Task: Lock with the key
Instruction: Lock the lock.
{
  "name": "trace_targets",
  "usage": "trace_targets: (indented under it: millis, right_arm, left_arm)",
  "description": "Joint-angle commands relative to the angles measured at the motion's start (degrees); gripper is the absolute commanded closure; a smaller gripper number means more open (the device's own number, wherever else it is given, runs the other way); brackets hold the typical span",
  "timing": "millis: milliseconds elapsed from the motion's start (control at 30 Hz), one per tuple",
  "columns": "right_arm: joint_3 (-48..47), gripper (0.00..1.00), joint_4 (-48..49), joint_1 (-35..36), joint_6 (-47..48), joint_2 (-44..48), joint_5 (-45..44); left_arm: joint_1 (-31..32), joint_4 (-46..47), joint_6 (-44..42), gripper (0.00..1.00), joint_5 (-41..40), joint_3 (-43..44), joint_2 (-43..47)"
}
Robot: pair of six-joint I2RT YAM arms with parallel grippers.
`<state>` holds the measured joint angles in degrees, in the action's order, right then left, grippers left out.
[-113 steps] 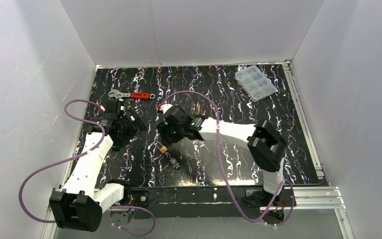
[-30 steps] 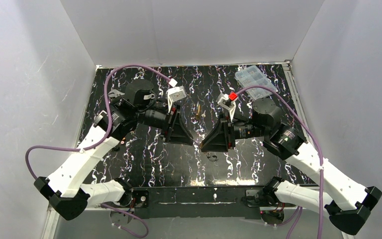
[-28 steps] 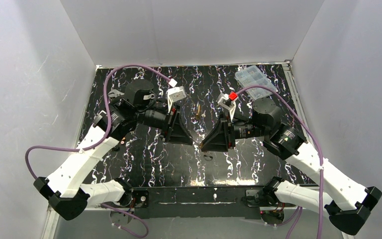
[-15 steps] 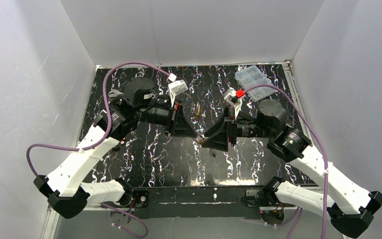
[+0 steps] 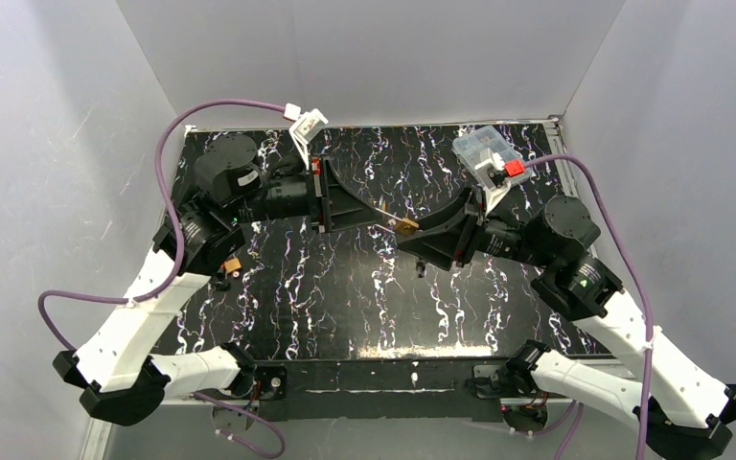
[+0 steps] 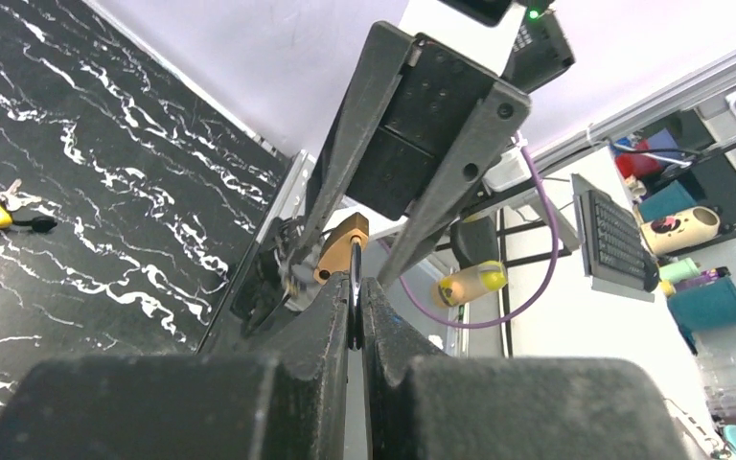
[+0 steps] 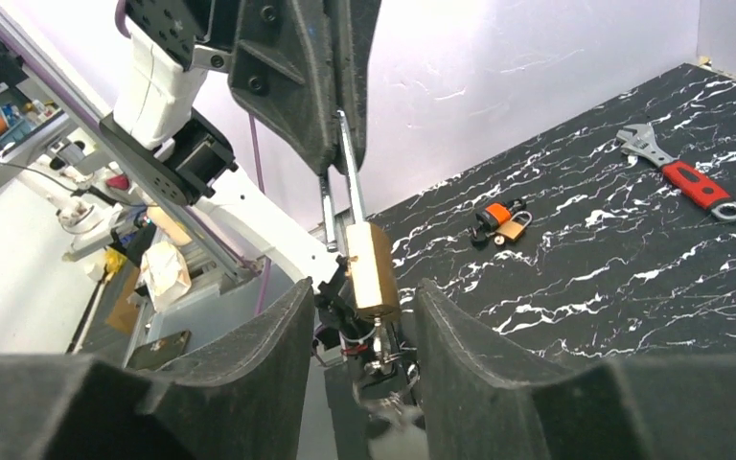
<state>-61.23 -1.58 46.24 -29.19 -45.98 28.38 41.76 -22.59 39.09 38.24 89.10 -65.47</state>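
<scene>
Two grippers meet in the air above the table's [image 5: 345, 307] middle, tips facing each other, with the lock [image 7: 374, 268] between them. The left gripper [image 6: 356, 287] is pressed together on the lock's silver shackle [image 7: 351, 182], pinching it so that the brass body hangs off the fingertips, well clear of the surface. The right gripper [image 7: 364, 292] is spread. Its two fingers [image 7: 268, 364] stand on either side of the body, with a narrow gap showing on each side, so it touches nothing that can be made out.

The key [image 7: 356, 331] sits at the lock's underside, opposite the shackle, as a small dark cluster with its ring and chain dangling. Whether it is seated in the keyhole cannot be told.

On the table, a second padlock [image 7: 503, 222] with an orange part lies near the left edge, just beside the left arm. A red-handled wrench [image 7: 680, 172] lies past it, toward the far left corner. A clear box [image 5: 479, 149] rests in the far right corner.
</scene>
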Motion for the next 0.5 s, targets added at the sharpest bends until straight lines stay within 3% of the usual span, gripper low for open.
trace_targets:
  millis: [0,333,467]
  right_arm:
    - [-3.96,0.53,5.55,-0.14,-1.33,-0.83,-0.95]
    - [-5.2,0.61,7.96,-0.14,-4.02,-1.56,-0.4]
    - [-5.78,0.74,7.29,-0.18,-4.34,-2.08,0.73]
  left_arm:
    - [0.29,3.22,2.85,1.0,-1.18,2.09,1.92]
    - [0.31,3.43,2.78,1.0,-1.4,1.06,3.26]
    - [0.3,3.75,2.78,1.0,-1.57,0.58,3.53]
